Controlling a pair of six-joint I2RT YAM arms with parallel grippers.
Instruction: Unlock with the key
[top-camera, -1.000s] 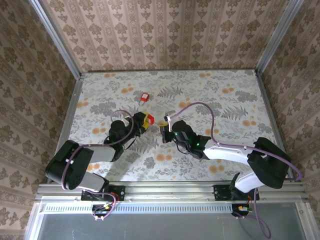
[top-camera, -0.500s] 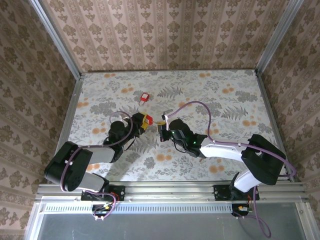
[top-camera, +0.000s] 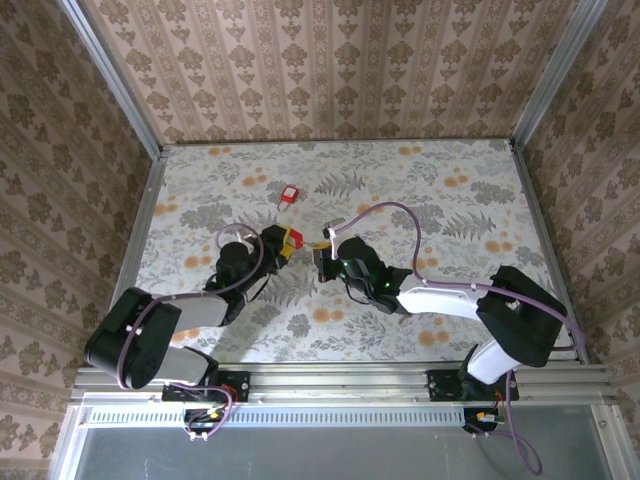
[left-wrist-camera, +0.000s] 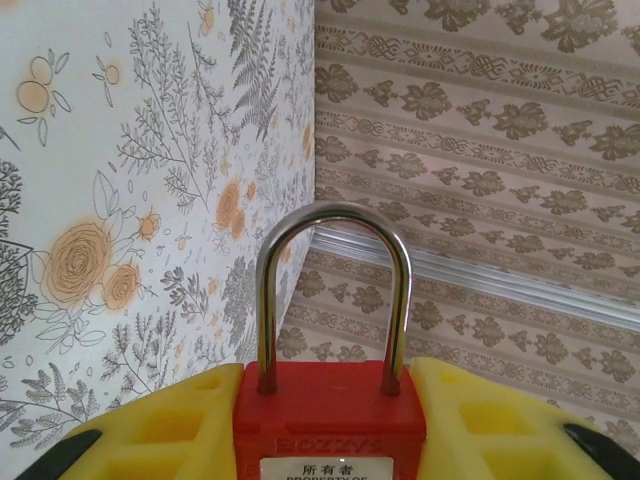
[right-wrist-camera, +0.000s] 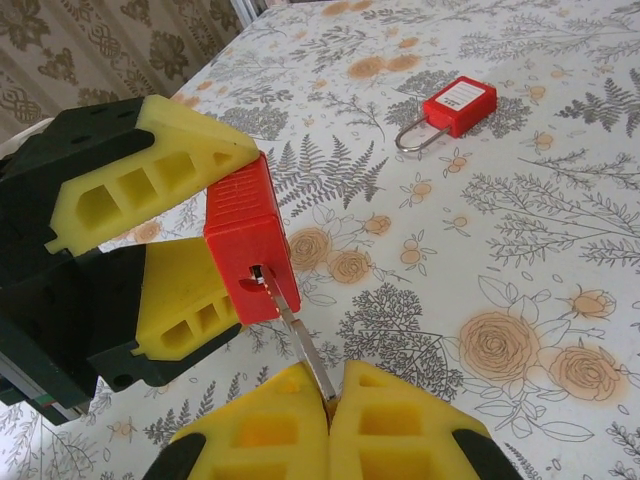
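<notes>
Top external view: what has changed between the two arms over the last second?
The right gripper, shut on the key, moved left toward the left gripper, closing the gap; the key's tip now sits at the keyhole of the held red padlock. Nothing was grasped or released. The left gripper kept its grip and place, and the spare padlock lay untouched.

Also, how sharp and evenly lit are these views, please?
Left wrist: shackle sharp, a bright glint along its curve; right wrist: key and red padlock crisp, shadows soft; top external: evenly lit, key too small to resolve.
</notes>
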